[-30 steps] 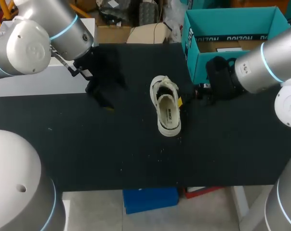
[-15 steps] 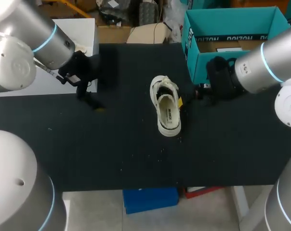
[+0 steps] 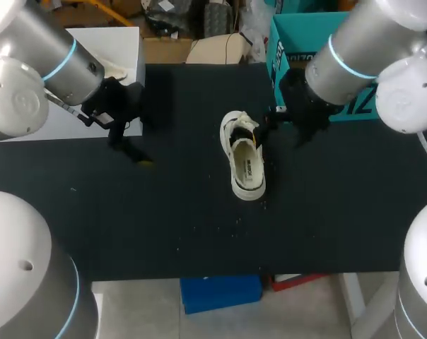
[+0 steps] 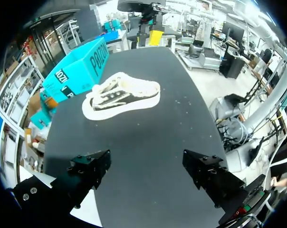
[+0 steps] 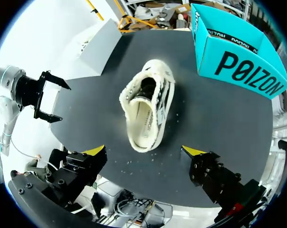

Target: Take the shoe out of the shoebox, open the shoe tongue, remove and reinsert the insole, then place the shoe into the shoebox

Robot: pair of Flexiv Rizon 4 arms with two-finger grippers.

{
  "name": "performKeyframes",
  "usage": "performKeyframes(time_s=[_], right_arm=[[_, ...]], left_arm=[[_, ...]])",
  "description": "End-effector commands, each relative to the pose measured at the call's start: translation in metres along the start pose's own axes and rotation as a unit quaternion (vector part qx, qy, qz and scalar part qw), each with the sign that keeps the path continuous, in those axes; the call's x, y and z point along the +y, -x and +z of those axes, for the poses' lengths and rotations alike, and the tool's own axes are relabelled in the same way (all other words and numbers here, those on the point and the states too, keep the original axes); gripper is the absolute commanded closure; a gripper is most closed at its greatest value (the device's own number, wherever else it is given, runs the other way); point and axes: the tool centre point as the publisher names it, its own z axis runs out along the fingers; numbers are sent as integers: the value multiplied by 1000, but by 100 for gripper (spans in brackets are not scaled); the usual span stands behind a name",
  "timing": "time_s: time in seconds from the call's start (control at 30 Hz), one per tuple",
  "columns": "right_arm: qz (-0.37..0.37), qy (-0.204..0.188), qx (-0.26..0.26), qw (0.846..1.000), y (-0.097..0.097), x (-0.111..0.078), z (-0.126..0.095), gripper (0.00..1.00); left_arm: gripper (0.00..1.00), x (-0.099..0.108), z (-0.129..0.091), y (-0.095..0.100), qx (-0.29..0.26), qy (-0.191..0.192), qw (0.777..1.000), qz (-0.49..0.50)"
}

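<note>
Head view has the shoe [image 3: 243, 157] lying at the middle of the bench [image 3: 164, 212], left claw [image 4: 146, 166] and right claw [image 5: 143, 151] both released and empty, so steadying it with one while the other gently lifts the tongue [image 3: 242, 131] seems best.

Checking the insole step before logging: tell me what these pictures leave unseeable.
Teal cardboard shoebox interior: head view, right arm covers most; left wrist view shows only its outer wall.
White printed insole toe end inside cream low-top shoe: head and right wrist views, the upper covers it.
</note>
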Motion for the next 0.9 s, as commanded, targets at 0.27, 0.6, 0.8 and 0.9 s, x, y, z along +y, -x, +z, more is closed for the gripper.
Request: performKeyframes(time_s=[0.27, 0.6, 0.8, 0.9], right_arm=[[-22, -58, -121, 991, -8, 50, 28, 0], [-41, -73, -140, 987, 8, 70, 46, 16], [-42, -80, -136, 987, 23, 76, 59, 26], [-43, -81, -136, 986, 30, 78, 64, 27]], left_arm=[[0, 1, 1, 0, -2, 0, 1000, 1], [0, 1, 1, 0, -2, 0, 1000, 1], [0, 1, 1, 0, -2, 0, 1000, 1], [0, 1, 1, 0, -2, 0, 1000, 1]])
